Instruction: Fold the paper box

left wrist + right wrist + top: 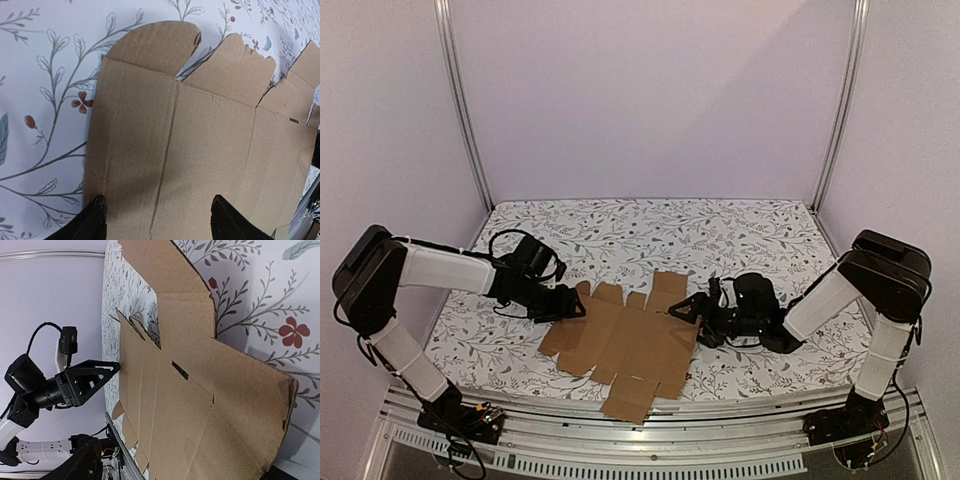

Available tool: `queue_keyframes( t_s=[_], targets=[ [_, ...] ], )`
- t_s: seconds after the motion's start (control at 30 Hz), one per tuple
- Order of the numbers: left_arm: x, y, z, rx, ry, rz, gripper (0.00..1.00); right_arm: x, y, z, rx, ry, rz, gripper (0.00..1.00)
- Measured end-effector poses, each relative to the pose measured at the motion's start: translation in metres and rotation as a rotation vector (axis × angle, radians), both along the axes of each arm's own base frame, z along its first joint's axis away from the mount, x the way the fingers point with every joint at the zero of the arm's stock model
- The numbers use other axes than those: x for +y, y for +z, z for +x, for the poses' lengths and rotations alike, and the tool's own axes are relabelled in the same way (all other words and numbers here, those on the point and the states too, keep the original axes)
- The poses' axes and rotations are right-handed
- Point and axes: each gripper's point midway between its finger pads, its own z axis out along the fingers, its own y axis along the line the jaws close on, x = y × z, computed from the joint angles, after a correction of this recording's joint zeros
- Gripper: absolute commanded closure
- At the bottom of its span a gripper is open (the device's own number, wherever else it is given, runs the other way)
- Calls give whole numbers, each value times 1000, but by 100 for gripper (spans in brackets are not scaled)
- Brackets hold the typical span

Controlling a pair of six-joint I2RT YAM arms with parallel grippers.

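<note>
The paper box [630, 345] is lying unfolded toward the six o'clock side of the table [650, 230]. It looks like a light, thin sheet that should be bending readily along its creases, so I'd be taking it by an outer panel edge. At its nine o'clock edge the left gripper [570, 305] is hovering with fingers spread wide, clamping nothing. At three o'clock the right gripper [685, 308] is standing open too, beside a slightly raised edge.
</note>
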Motion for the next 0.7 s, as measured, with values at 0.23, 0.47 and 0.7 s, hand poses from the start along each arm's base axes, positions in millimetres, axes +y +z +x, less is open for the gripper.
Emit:
queue_keyframes(
  t_s=[0.23,0.47,0.7],
  targets=[
    [-2,0,1,-6,-1,-5,31,8,-5,-5,25,11,71,35],
    [-2,0,1,-7,1,-2,31,6,-9,-9,49,7,105,41],
    [-1,-1,1,-8,2,0,32,0,-12,-15,63,-2,109,54]
  ],
)
